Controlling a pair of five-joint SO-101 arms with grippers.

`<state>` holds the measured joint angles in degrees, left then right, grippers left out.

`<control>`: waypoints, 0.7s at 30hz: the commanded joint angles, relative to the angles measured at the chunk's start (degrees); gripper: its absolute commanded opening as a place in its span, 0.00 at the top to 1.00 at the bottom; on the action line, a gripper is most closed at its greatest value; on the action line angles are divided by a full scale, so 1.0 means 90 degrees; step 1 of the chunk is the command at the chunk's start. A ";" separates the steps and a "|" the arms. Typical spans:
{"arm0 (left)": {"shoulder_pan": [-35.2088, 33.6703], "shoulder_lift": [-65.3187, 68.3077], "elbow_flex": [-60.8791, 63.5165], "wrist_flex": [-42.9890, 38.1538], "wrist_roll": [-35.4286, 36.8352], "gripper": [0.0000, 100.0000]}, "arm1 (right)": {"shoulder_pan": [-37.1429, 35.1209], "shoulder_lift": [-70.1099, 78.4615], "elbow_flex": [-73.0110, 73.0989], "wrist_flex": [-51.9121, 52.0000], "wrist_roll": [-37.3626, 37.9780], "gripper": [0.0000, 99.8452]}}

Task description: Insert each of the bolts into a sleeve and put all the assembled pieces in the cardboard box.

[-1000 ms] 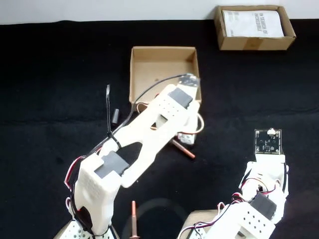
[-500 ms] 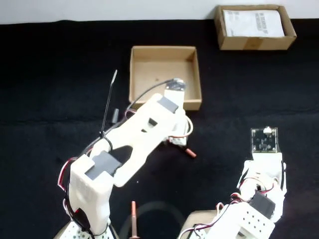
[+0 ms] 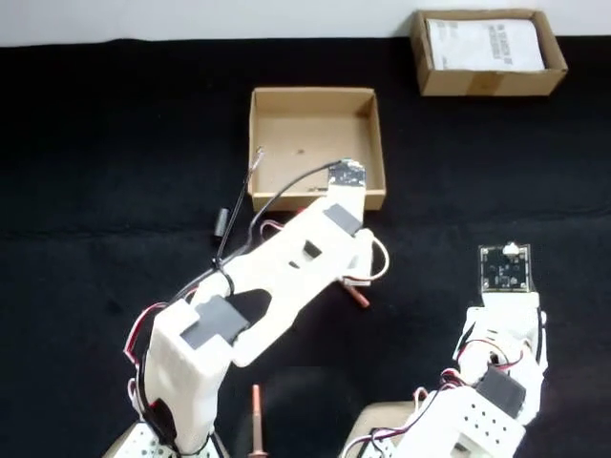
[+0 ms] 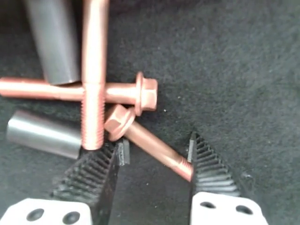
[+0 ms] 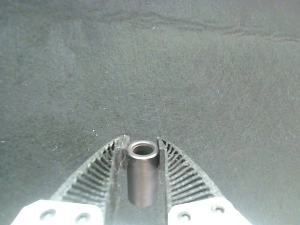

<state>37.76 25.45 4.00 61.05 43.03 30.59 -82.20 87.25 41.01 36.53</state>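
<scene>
Task is only just getting going, judging by how things are lying: the cardboard box (image 3: pixel 310 134) is sitting w/ nothing assembled showing inside, and no bolt is sitting in a sleeve anywhere. The right gripper (image 5: pixel 143 147) is pinching the held sleeve (image 5: pixel 142 176) btwn its fingers, open bore pointing away from the wrist, over bare black table (image 5: pixel 211 70) and well apart from the box. The left arm (image 3: pixel 286 267) is stretching out to just short of the box's near wall, and the left gripper (image 4: pixel 157 146) is hanging low over a jumble of parts, fingers spread wide and straddling the slanted bolt (image 4: pixel 150 143), not gripping it. That bolt's threaded end is lying right against one fingertip and its head is butting into the pile. Two more are lying crossed there, the upper bolt (image 4: pixel 93 70) resting across the lower bolt (image 4: pixel 70 90), w/ a darker sleeve (image 4: pixel 54 42) and a paler sleeve (image 4: pixel 42 133) loose just beside them. In the high view a lone bolt (image 3: pixel 256 415) is lying by itself near the arms' bases, and what is prob a stray sleeve (image 3: pixel 221 221) is lying near the box's front corner. So approx: zero pieces finished, one sleeve in hand, one bolt being lined up for a grab. Still waiting, I'm guessing: closing on that bolt, mating it w/ the held sleeve, dropping the pair in the box, then repeating for at least three more bolts
</scene>
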 commanded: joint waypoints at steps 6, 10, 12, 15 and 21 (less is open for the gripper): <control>-0.0122 0.0444 -0.0474 -0.0205 0.0049 1.00 | -0.0044 -0.0044 -0.0034 -0.0112 -0.0010 0.99; -0.0396 0.0601 -0.0679 -0.0049 0.0049 0.99 | -0.0122 -0.0044 -0.0034 -0.0112 -0.0010 0.99; -0.0493 0.0620 -0.0737 -0.0029 0.0039 0.99 | -0.0181 -0.0044 -0.0034 -0.0112 -0.0010 0.99; -0.0679 0.0601 -0.0747 -0.0068 0.0029 0.99 | -0.0278 -0.0044 -0.0034 -0.0112 -0.0010 0.99; -0.0777 0.0405 -0.0982 -0.0010 -0.0703 0.99 | -0.0454 -0.0044 -0.0034 -0.0112 -0.0029 0.99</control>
<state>33.54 30.64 -2.95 60.79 39.69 27.78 -82.20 87.25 41.01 36.53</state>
